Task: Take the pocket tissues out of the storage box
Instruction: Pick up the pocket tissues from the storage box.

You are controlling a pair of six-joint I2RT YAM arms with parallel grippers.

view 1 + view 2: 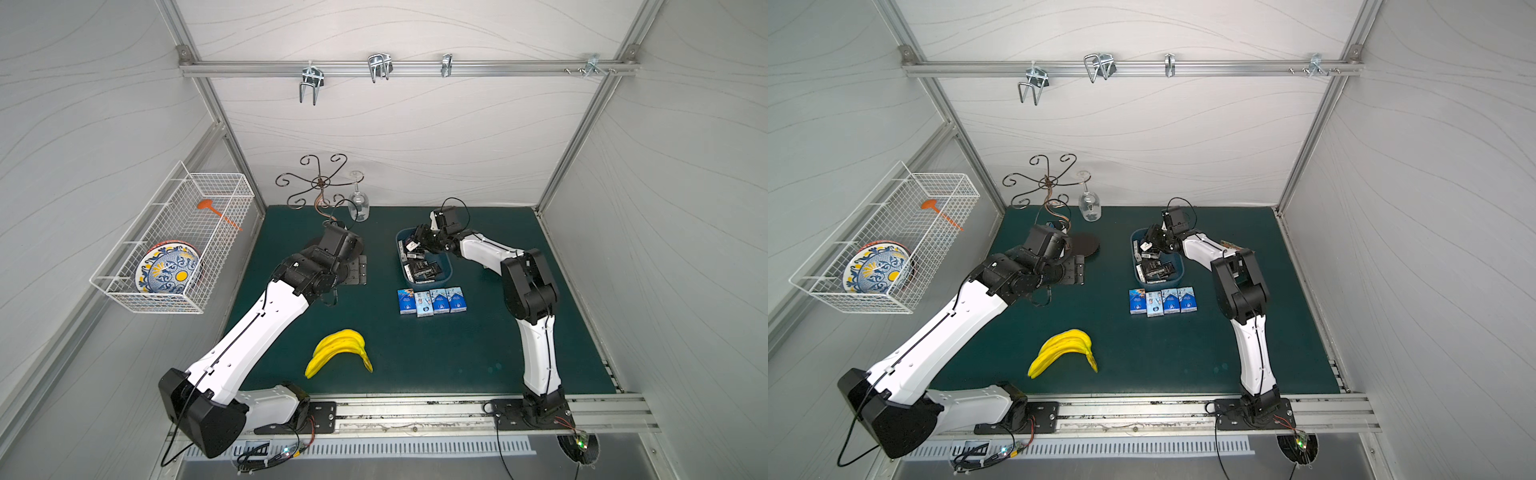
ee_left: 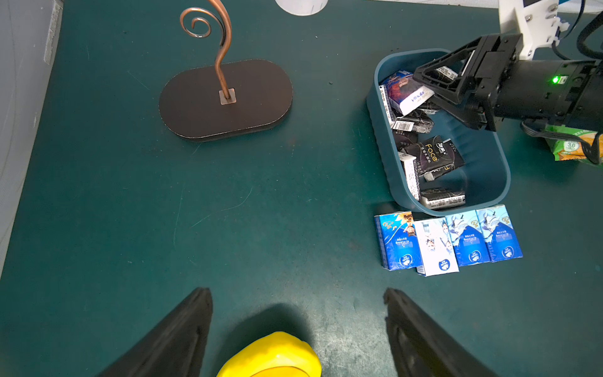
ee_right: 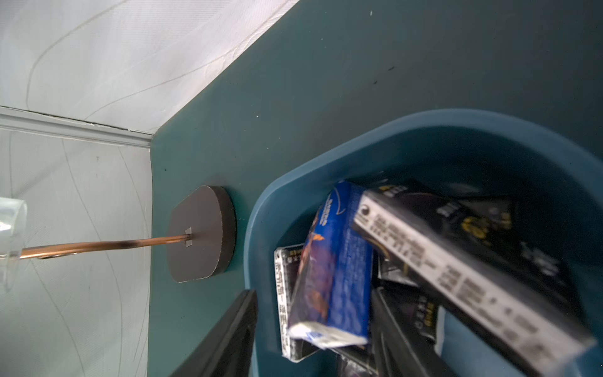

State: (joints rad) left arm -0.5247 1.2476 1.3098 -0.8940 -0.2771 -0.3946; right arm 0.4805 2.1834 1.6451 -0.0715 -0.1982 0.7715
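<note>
"Face" on a black tissue packet [image 2: 430, 156] in the storage box [image 2: 486, 186]; "3.0" on the green-orange snack bag [image 2: 574, 147]

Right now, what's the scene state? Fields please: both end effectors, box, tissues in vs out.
left end effector: open, empty, above the mat
right end effector: open, down in the storage box, jaws either side of the purple-blue packet
tissues out: four blue-and-white packets in a row on the mat beside the box
tissues in: several black packets plus the purple-blue one
task: not done

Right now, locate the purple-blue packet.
In the left wrist view, the purple-blue packet sits at the far end of the storage box, by the right gripper.
</note>
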